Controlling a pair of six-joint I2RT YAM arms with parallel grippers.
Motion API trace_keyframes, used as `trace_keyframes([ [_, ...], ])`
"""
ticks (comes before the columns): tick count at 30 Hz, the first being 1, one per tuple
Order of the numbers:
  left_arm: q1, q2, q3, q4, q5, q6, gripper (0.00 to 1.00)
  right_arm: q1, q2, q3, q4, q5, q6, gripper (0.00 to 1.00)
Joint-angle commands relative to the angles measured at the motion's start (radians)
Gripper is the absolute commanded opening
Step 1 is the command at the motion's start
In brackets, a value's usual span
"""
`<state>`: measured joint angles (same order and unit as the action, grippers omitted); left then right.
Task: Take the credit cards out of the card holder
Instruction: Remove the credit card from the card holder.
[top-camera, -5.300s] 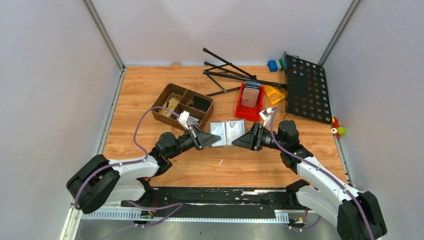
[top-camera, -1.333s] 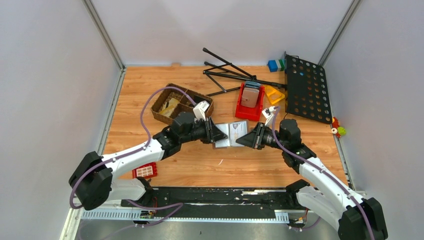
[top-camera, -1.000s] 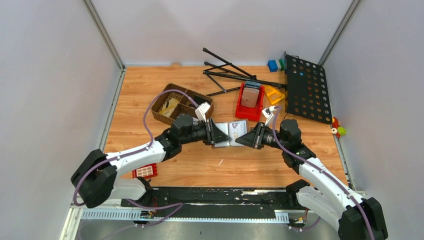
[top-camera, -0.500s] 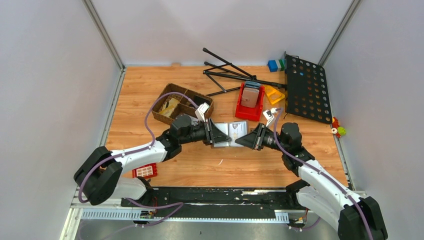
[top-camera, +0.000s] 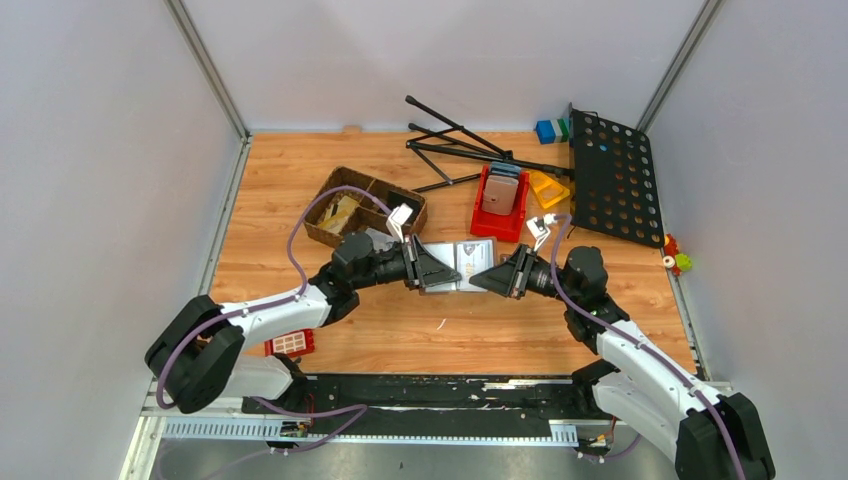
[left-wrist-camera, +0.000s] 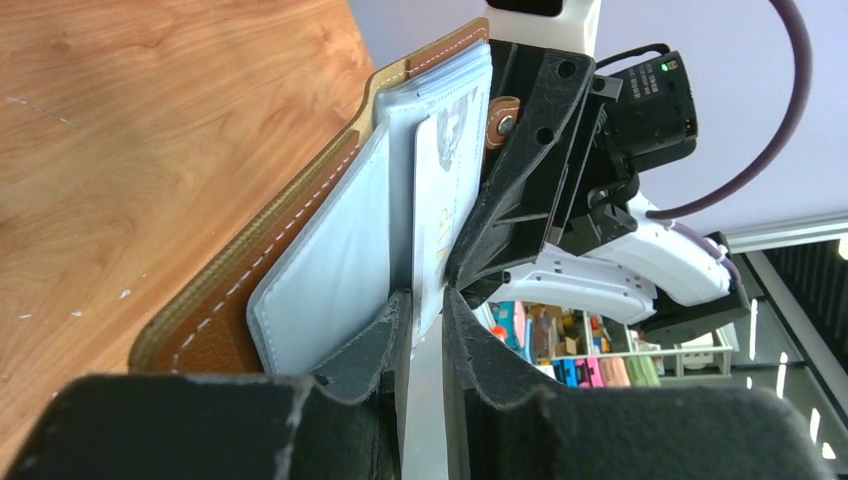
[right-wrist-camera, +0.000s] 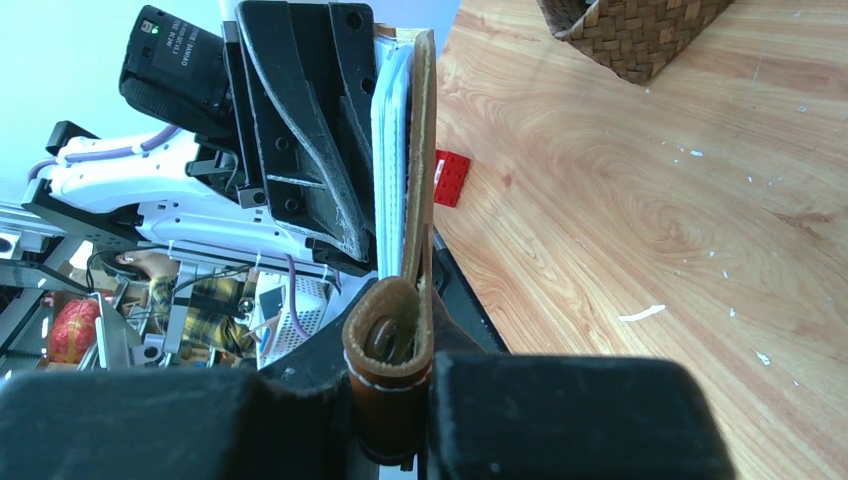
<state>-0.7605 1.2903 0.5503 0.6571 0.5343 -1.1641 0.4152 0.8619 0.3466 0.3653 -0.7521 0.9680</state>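
Left gripper (left-wrist-camera: 424, 312), nearly shut, pinched thin pale-grey card (left-wrist-camera: 440, 190); right gripper (right-wrist-camera: 393, 400) clamped brown leather folding card holder (left-wrist-camera: 290, 250) by its tab; shallow pinch might let card slip

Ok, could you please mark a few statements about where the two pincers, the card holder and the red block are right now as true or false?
1. The right pincer is shut on the card holder. True.
2. The left pincer hangs open over the woven basket. False: it is shut on a credit card at the card holder.
3. The card holder is open, with its pale sleeves showing. True.
4. The red block lies in the woven basket. False: it lies on the table, near the left arm's base.
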Motion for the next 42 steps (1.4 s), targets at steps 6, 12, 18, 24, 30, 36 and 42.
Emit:
trace_keyframes([
  [6, -0.01, 0.032, -0.015, 0.321, 0.104, -0.144, 0.15, 0.004, 0.031, -0.006, 0.162, -0.062, 0.057, 0.01],
  [12, -0.009, 0.052, -0.024, 0.441, 0.129, -0.206, 0.1, 0.004, 0.041, 0.0, 0.151, -0.062, 0.045, 0.01],
  [18, -0.008, 0.044, -0.031, 0.437, 0.129, -0.198, 0.08, 0.004, 0.029, 0.036, 0.019, -0.034, -0.05, 0.01],
  [24, -0.008, 0.068, -0.014, 0.495, 0.163, -0.225, 0.06, 0.005, 0.05, 0.031, 0.085, -0.085, -0.025, 0.05],
  [30, -0.01, 0.105, 0.007, 0.545, 0.199, -0.255, 0.14, 0.008, 0.059, 0.019, 0.183, -0.124, 0.023, 0.08],
  [36, -0.01, 0.116, 0.014, 0.559, 0.202, -0.258, 0.18, 0.008, 0.054, 0.022, 0.161, -0.128, 0.011, 0.09],
  [42, -0.01, 0.111, 0.022, 0.409, 0.181, -0.171, 0.09, 0.008, 0.059, 0.032, 0.161, -0.15, 0.009, 0.1],
])
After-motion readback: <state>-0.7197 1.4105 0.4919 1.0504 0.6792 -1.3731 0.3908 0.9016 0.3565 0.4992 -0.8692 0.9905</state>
